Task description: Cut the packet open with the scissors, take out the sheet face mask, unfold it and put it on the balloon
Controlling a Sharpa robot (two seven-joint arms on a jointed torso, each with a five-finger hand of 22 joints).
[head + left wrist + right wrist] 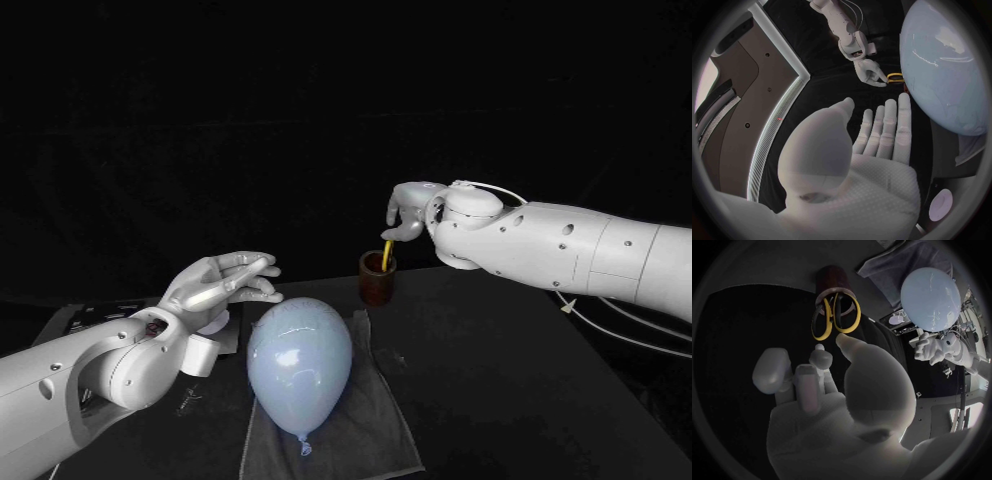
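Observation:
A pale blue balloon (300, 358) (945, 65) (931, 299) lies on a grey cloth (364, 430) (904, 265) at the table's near middle, knot toward me. Yellow-handled scissors (388, 250) (836, 315) (895, 77) stand blades down in a brown cup (378, 280) (831, 281) behind the balloon. My right hand (411, 212) (826, 390) (870, 72) hovers just over the handles, its thumb and fingers at the loops but not through them. My left hand (219, 282) (873, 150) is raised left of the balloon, fingers stretched out, holding nothing.
A small white object (216, 345) sits under my left hand beside the cloth. A dark tray-like frame (72, 320) lies at the table's left edge. Cables (635, 335) trail under my right arm. The table's far edge runs just behind the cup.

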